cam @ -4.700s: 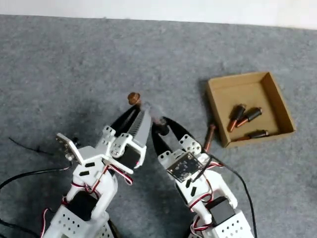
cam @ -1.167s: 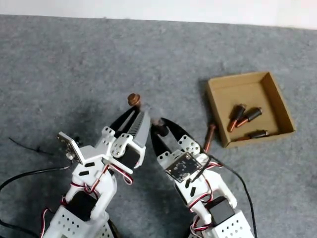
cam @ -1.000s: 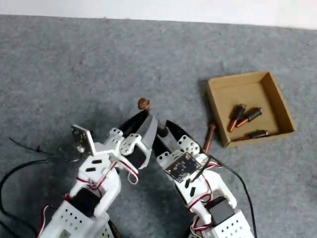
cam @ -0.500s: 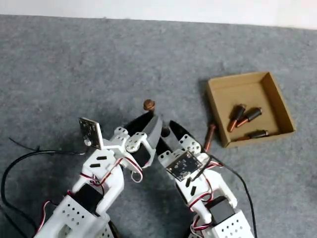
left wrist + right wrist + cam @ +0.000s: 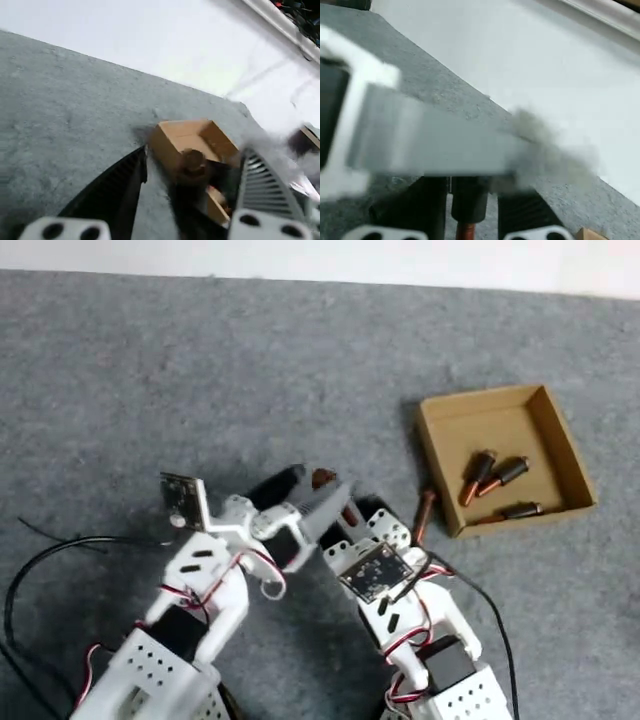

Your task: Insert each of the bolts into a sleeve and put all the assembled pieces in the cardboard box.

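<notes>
In the high view my left gripper (image 5: 322, 482) stands open around a copper bolt head (image 5: 323, 478), just over my right gripper (image 5: 348, 510). From the left wrist, the bolt (image 5: 192, 163) stands upright on a dark sleeve, between the black finger (image 5: 122, 182) and the grey finger (image 5: 260, 182), touching neither. My right gripper (image 5: 468, 192) is shut on the dark sleeve (image 5: 468, 200), and copper (image 5: 465, 233) shows at the sleeve's near end. The left arm's grey finger (image 5: 435, 145) crosses in front. The cardboard box (image 5: 438, 435) at the right holds three assembled pieces (image 5: 478, 475).
A loose copper bolt (image 5: 423, 512) lies on the grey carpet against the box's near left corner. Black cables (image 5: 60, 540) trail at the left. Both arm bases crowd the front edge. A white wall borders the carpet at the back.
My left arm has swung right, carrying the bolt from ahead-left to over the right gripper's sleeve. Its fingers now stand apart around the bolt. The right arm has barely moved.
</notes>
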